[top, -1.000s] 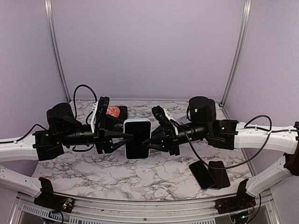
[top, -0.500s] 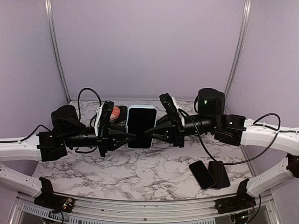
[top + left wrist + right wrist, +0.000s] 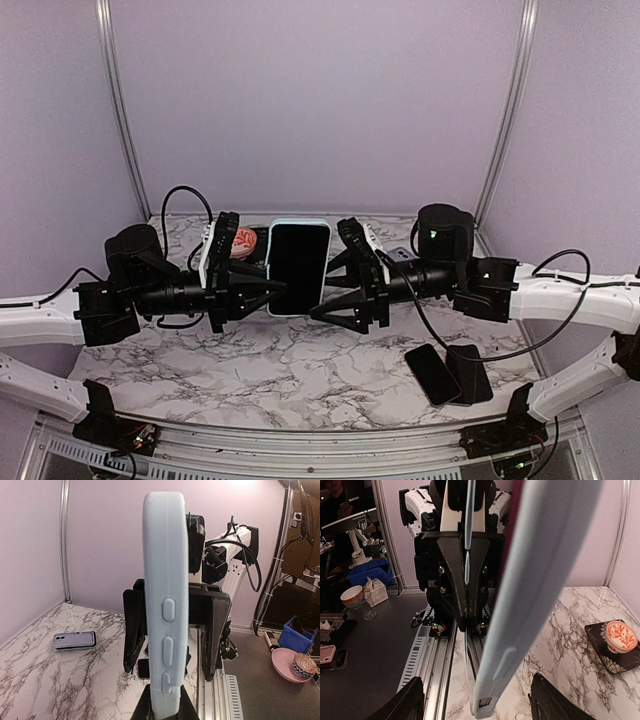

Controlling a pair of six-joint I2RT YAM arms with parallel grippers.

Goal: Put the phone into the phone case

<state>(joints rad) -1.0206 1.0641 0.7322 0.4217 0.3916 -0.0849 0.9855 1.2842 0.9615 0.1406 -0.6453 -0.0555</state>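
A dark phone sits in a light blue case point(image 3: 298, 266) that is held upright in the air over the middle of the table, dark face toward the top camera. My left gripper point(image 3: 274, 292) is shut on the case's lower left edge; in the left wrist view the case's edge with its buttons point(image 3: 167, 605) rises from between my shut fingers point(image 3: 165, 707). My right gripper point(image 3: 338, 285) is open, its fingers spread on either side of the case's right edge without gripping it. In the right wrist view the case edge point(image 3: 530, 595) runs diagonally between the open fingers point(image 3: 402, 705).
Two dark phones point(image 3: 447, 373) lie side by side at the front right of the marble table point(image 3: 250, 370). Another cased phone point(image 3: 74, 640) lies flat at the back right. A dark coaster with a red-patterned cup point(image 3: 243, 240) stands at the back, also in the right wrist view point(image 3: 620, 635).
The cased phone is still held up with its dark face toward the top camera. My right gripper, closed on its right edge half a second ago, has opened.
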